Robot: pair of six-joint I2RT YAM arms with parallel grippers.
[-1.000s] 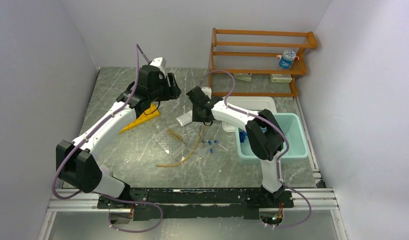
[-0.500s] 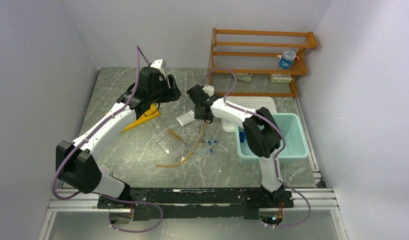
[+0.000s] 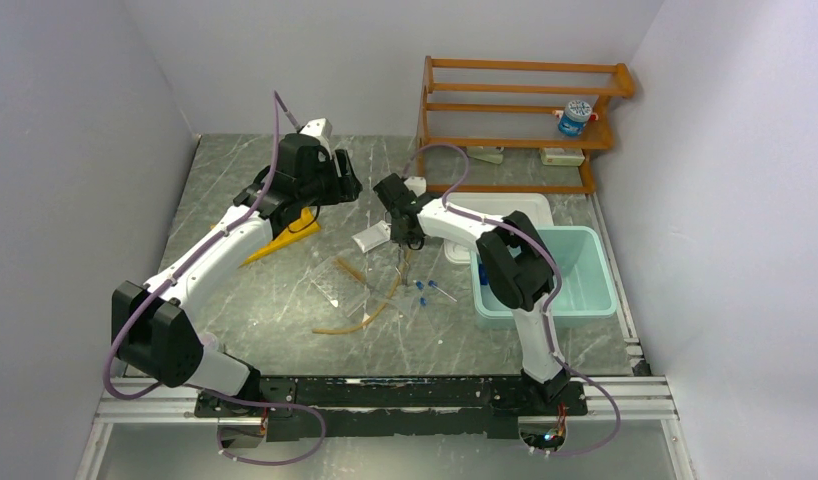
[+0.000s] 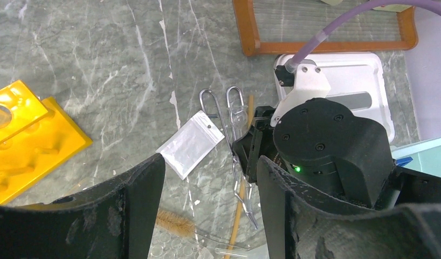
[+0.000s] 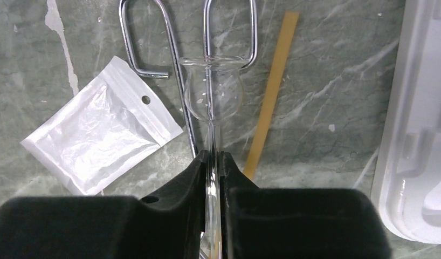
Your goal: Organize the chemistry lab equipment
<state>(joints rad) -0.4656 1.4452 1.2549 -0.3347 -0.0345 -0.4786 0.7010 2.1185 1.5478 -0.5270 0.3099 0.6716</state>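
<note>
My right gripper (image 5: 213,162) is shut on the stem of a clear glass bulb tube (image 5: 213,94) that lies across the metal tongs (image 5: 152,73) at the table's middle (image 3: 403,232). The white packet (image 5: 102,139) lies just left of it and the tan rubber tube (image 5: 272,86) just right. My left gripper (image 4: 207,216) is open and empty, held above the packet (image 4: 190,144) and the tongs (image 4: 218,108). The yellow holed rack (image 3: 280,240) lies at the left. The clear tray (image 3: 340,282) and tiny blue-capped tubes (image 3: 423,288) lie nearer. The goggles are partly in view in the teal tub.
The pale teal tub (image 3: 600,290) stands at the right with its white lid (image 3: 515,208) behind it. The orange wooden shelf (image 3: 525,100) stands at the back right. A small brown brush (image 4: 164,221) lies on the clear tray.
My right gripper has come down and closed on the glass tube. The left arm has not moved.
</note>
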